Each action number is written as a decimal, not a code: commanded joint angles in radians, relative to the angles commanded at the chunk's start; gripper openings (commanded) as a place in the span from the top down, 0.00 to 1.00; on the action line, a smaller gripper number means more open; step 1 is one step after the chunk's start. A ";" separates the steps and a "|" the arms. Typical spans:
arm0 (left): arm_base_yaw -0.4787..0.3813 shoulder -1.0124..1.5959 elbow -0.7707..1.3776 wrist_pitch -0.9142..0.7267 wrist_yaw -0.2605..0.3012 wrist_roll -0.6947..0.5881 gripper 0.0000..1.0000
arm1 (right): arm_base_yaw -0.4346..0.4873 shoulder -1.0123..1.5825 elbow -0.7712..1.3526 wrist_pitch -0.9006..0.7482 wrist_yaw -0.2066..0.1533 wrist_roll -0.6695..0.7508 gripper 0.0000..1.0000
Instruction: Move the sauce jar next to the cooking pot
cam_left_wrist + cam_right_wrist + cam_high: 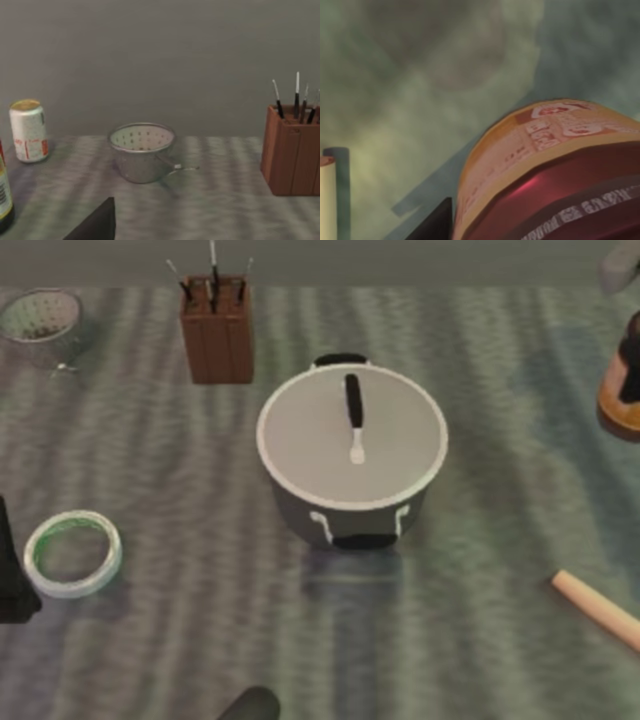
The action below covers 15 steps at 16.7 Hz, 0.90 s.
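Note:
The sauce jar shows only partly at the top view's right edge, well right of the cooking pot. The grey pot stands at the table's middle with its pale lid on. My right gripper is shut on the jar. In the right wrist view the jar's orange-yellow label and dark lid take up the lower right, with one black finger pressed against the glass. The left gripper is parked at the left edge, open, one finger showing.
A brown ribbed holder with sticks stands behind the pot to its left, a perforated metal cup at the back left corner. A white-green ring lies front left, a pale wooden rod front right. A can stands beyond.

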 joint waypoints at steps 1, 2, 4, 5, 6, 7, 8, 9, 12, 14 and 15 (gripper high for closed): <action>0.000 0.000 0.000 0.000 0.000 0.000 0.00 | 0.004 -0.001 -0.003 0.004 0.002 0.011 1.00; 0.000 0.000 0.000 0.000 0.000 0.000 0.00 | 0.012 -0.003 -0.007 0.011 0.006 0.033 1.00; 0.000 0.000 0.000 0.000 0.000 0.000 0.00 | 0.034 -0.007 -0.025 0.032 0.021 0.108 1.00; 0.000 0.000 0.000 0.000 0.000 0.000 0.00 | 0.049 -0.008 -0.037 0.046 0.031 0.161 1.00; 0.000 0.000 0.000 0.000 0.000 0.000 0.00 | 0.064 -0.010 -0.053 0.061 0.042 0.226 1.00; 0.000 0.000 0.000 0.000 0.000 0.000 0.00 | 0.081 -0.012 -0.071 0.077 0.055 0.299 1.00; 0.000 0.000 0.000 0.000 0.000 0.000 0.00 | 0.099 -0.015 -0.091 0.095 0.069 0.381 1.00; 0.000 0.000 0.000 0.000 0.000 0.000 0.00 | 0.118 -0.018 -0.112 0.114 0.084 0.468 1.00; 0.000 0.000 0.000 0.000 0.000 0.000 0.00 | 0.179 -0.031 -0.180 0.174 0.129 0.737 1.00; 0.000 0.000 0.000 0.000 0.000 0.000 0.00 | 0.218 -0.043 -0.223 0.214 0.158 0.898 1.00; 0.000 0.000 0.000 0.000 0.000 0.000 0.00 | 0.236 -0.049 -0.244 0.233 0.171 0.965 1.00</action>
